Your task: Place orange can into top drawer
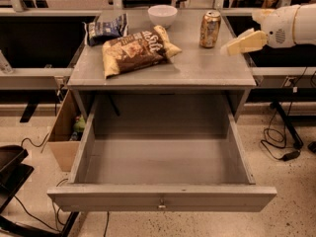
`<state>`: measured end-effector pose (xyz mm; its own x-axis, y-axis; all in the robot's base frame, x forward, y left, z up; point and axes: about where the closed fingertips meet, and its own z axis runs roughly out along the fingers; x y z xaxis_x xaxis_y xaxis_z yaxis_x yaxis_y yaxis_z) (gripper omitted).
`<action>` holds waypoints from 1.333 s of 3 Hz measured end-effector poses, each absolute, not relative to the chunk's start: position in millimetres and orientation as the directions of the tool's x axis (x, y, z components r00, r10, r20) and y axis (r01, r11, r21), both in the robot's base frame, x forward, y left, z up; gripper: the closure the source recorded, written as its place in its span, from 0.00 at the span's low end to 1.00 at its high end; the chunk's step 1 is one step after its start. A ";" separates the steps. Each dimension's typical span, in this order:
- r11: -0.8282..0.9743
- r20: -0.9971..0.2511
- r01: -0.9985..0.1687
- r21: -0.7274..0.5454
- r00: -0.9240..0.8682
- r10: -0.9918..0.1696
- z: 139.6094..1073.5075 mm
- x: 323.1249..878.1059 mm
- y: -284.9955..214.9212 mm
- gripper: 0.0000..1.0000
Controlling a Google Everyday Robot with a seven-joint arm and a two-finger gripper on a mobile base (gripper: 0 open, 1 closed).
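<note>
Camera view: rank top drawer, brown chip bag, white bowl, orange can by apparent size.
1. top drawer
2. brown chip bag
3. white bowl and orange can look alike; bowl sits farther back, so unranked.
The gripper hovers right of the can.

No legible text anywhere. Left of the orange-copper metal can (210, 28), the brown crinkled snack bag (136, 51) carries large pale lettering, unreadable. Pale markings on the can: unreadable too. Just right of the can: the cream two-finger gripper (233, 45).

orange can (210, 28) upright, end effector (231, 48) beside
</note>
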<state>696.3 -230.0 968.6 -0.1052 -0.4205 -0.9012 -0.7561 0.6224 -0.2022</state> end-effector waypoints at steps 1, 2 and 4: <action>0.622 -0.901 -0.756 -0.202 -0.105 -0.421 968.6 696.3 -230.0 0.00; 0.659 -0.923 -0.732 -0.171 -0.116 -0.368 957.4 719.2 -229.0 0.00; 0.776 -0.977 -0.627 -0.071 -0.112 -0.179 934.4 808.4 -248.3 0.00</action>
<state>808.4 -248.3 934.4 -0.1116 -0.1795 -0.9774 -0.6269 0.7759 -0.0709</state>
